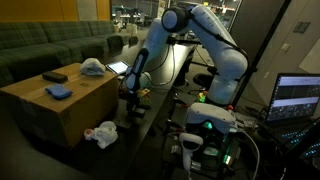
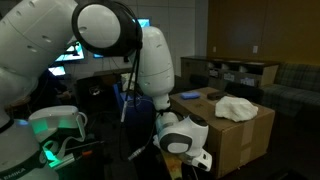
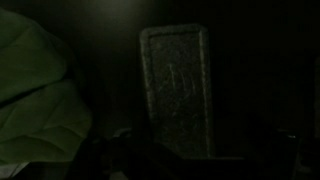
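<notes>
Dim room, seen at night. At far left a green couch stands behind a cardboard box. The box top carries a blue cloth, and a white cloth lies on the floor near the box's right corner. Just right of the box, the white arm bends down. Its gripper hangs low beside the box wall, jaws spread wide and holding nothing. At far right a laptop glows. The wrist view is very dark (its colours are not to be trusted). A pale fold of cloth fills its left side. Right of that, near the middle, lies a grey pad, a flat rectangle with rounded corners, ahead of the gripper and apart from the fold. The pad cannot be picked out in either exterior view. Its long axis runs from the near edge of the wrist view to the far edge, one short end pointing away from the gripper. Judging by this, the work is at its start: the gripper faces the pad but has not touched it, so any grip is yet to be made.
</notes>
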Controlling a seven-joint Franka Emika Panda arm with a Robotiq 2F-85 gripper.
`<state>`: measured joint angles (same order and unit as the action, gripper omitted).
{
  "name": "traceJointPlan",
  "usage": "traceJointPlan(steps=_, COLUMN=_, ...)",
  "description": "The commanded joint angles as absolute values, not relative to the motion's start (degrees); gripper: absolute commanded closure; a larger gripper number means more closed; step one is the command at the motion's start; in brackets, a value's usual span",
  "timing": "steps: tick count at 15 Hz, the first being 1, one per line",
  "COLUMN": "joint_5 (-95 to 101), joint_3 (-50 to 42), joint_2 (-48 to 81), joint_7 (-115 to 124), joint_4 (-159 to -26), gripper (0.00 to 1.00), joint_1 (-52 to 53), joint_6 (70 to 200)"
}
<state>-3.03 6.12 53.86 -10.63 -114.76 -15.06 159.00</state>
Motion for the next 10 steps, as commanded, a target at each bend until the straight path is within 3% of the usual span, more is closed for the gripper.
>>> traceJointPlan(steps=1, joint_5=-2.9, joint_3=6.2, joint_2=54.0, joint_7=-12.0, joint_4=-114.2, gripper=0.00, joint_1=-15.0, joint_6=158.0)
traceJointPlan(steps=3, joint_5=-2.8, joint_3=6.1, joint_2=53.9, joint_7=-12.2, joint_4=-114.1, gripper=0.00, joint_1=-14.9, joint_6=157.5)
traceJointPlan(steps=4, joint_5=-2.7, joint_3=6.1, joint_2=53.8, joint_7=-12.4, joint_4=-114.2, gripper=0.25, joint_1=-14.8, joint_6=157.5)
traceJointPlan(steps=6, joint_5=-2.6, joint_3=6.0, joint_2=53.4, joint_7=-12.5, joint_4=-114.6, gripper=0.32, joint_1=-14.5, joint_6=157.6)
traceJointPlan(steps=10, joint_5=-2.3, joint_3=5.6, joint_2=53.0, joint_7=-12.4, joint_4=-115.0, gripper=0.64, joint_1=-13.9, joint_6=157.6)
